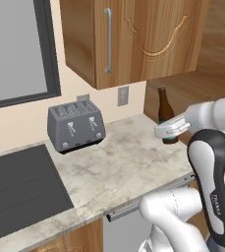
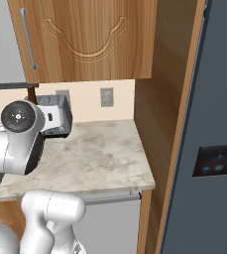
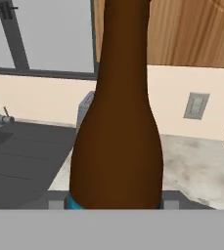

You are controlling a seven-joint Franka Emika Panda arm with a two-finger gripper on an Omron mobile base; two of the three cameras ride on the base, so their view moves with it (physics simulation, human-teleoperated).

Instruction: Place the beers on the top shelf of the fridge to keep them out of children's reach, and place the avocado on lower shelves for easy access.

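From the left base view, my arm rises at the lower right and bends toward the far right corner of the marble counter [image 1: 119,167]. My gripper [image 1: 171,129] sits right at the brown beer bottle [image 1: 165,114], which I hold upright, well clear of the wooden side panel at that corner. My white hand covers the bottle's lower part, so the fingertips themselves are hard to make out here. A grey toaster [image 1: 76,125] stands well apart to the left, by the wall, under the wooden cabinet [image 1: 133,39].

From the right base view, my elbow joint blocks much of the left side. The counter runs to the wooden panel, and beyond it stands the dark blue-grey fridge [image 2: 209,124], door shut, its black panel with blue lights [image 2: 217,160] facing me.

From the hand view, the brown bottle's body rises straight up between my fingers, its teal label edge just showing at the bottom. My jaws are held wide apart, closed against the bottle's sides.
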